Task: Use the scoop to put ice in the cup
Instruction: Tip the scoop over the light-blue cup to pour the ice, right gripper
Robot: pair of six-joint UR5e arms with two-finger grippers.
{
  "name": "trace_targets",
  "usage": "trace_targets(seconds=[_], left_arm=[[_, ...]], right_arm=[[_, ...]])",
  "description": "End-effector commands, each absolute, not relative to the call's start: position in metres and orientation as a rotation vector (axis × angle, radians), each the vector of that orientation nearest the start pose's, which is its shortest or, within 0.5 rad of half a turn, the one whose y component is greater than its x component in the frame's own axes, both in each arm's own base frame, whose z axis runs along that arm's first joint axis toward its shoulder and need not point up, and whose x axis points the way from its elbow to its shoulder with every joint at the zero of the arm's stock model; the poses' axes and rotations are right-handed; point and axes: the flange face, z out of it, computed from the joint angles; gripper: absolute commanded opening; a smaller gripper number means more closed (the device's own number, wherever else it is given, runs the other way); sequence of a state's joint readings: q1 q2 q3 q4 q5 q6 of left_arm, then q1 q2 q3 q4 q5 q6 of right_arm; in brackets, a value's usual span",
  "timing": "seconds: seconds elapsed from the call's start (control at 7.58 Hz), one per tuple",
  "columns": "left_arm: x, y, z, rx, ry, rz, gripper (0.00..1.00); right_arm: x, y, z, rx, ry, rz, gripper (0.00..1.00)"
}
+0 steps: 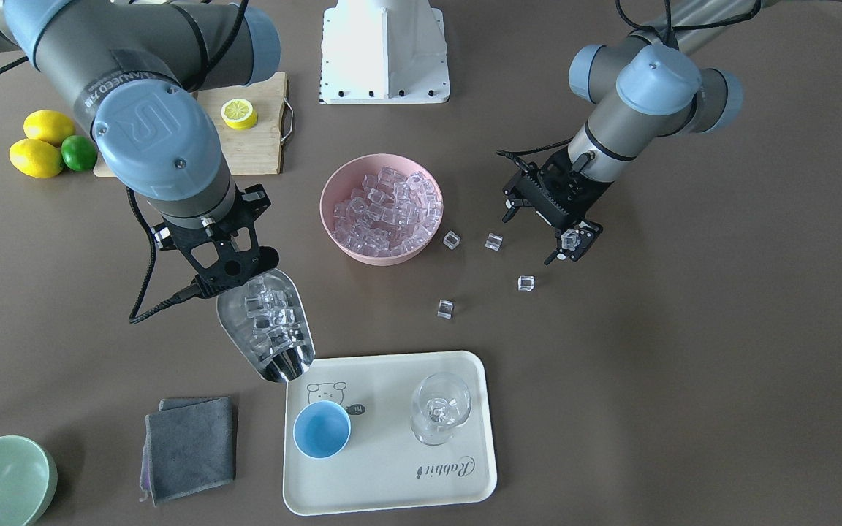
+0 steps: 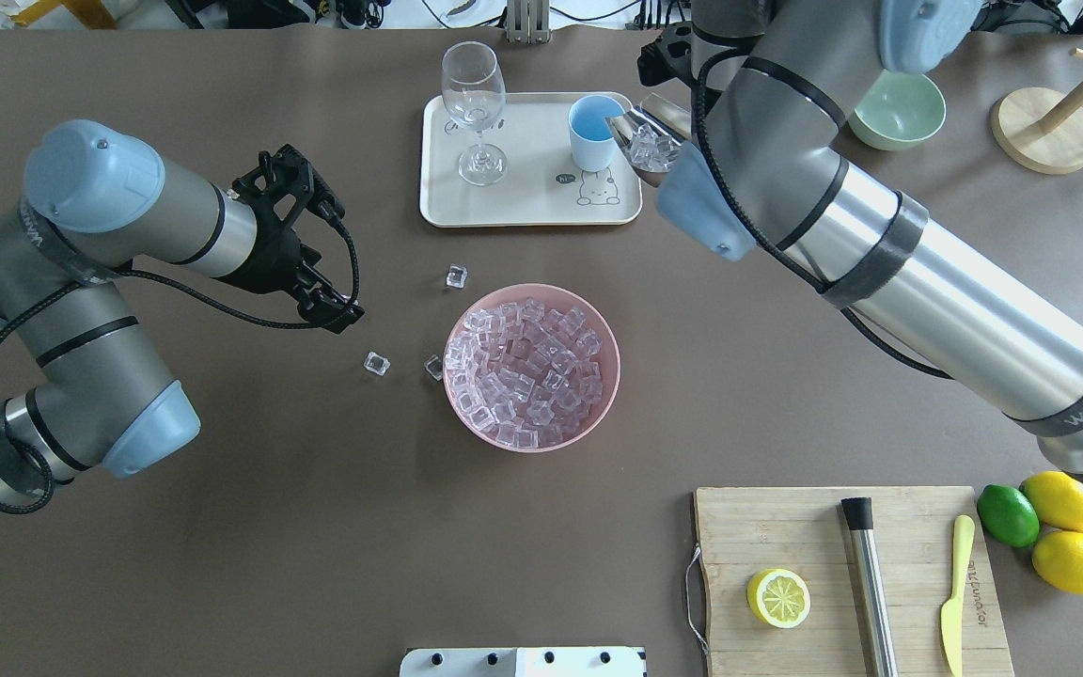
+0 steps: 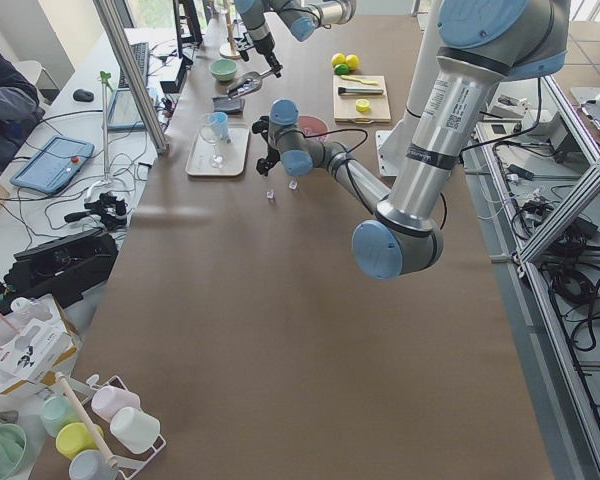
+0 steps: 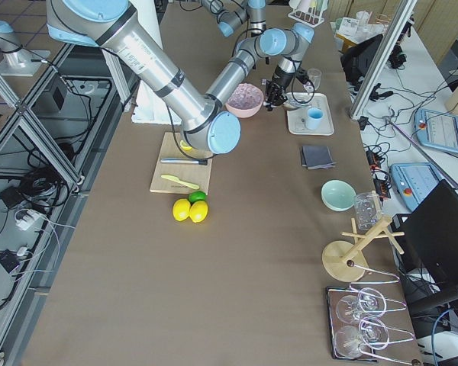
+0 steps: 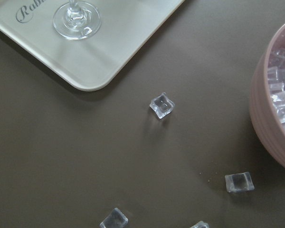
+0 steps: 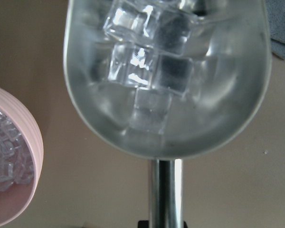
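My right gripper (image 1: 234,274) is shut on the rod handle of the steel scoop (image 1: 267,329). The scoop holds several clear ice cubes (image 6: 142,61) and hangs tilted, its lip over the tray's corner beside the light-blue cup (image 1: 321,429). In the overhead view the scoop (image 2: 645,136) reaches the cup's (image 2: 590,132) right rim. The pink bowl (image 1: 381,257) is full of ice (image 1: 388,208). Several loose cubes (image 1: 492,242) lie between the bowl and my left gripper (image 1: 571,245), which is open and empty above the table.
The cream tray (image 1: 392,482) also carries a clear stemmed glass (image 1: 439,409). A grey cloth (image 1: 191,446) and a pale green bowl (image 1: 1,482) lie near the tray. A cutting board (image 2: 842,545) holds a lemon half, a steel cylinder and a knife, with whole lemons and a lime beside it.
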State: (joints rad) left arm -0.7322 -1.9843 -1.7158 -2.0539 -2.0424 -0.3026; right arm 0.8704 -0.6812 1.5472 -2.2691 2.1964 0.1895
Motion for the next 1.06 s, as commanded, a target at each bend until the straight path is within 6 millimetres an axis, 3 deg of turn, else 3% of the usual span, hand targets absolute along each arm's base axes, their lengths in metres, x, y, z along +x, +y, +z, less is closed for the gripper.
trace_targets(seconds=[0.0, 0.4, 0.92], left_arm=[[0.409, -0.491, 0.300, 0.631, 0.920, 0.719, 1.00], [0.385, -0.512, 0.311, 0.600, 0.884, 0.655, 1.00], [0.388, -0.515, 0.315, 0.537, 0.846, 0.653, 1.00]], right_arm=[[-0.421, -0.619, 0.180, -0.213, -0.592, -0.544, 0.00], [-0.434, -0.639, 0.175, -0.247, -0.571, -0.563, 0.00], [-0.433, -0.660, 0.173, -0.334, -0.544, -0.591, 0.00]])
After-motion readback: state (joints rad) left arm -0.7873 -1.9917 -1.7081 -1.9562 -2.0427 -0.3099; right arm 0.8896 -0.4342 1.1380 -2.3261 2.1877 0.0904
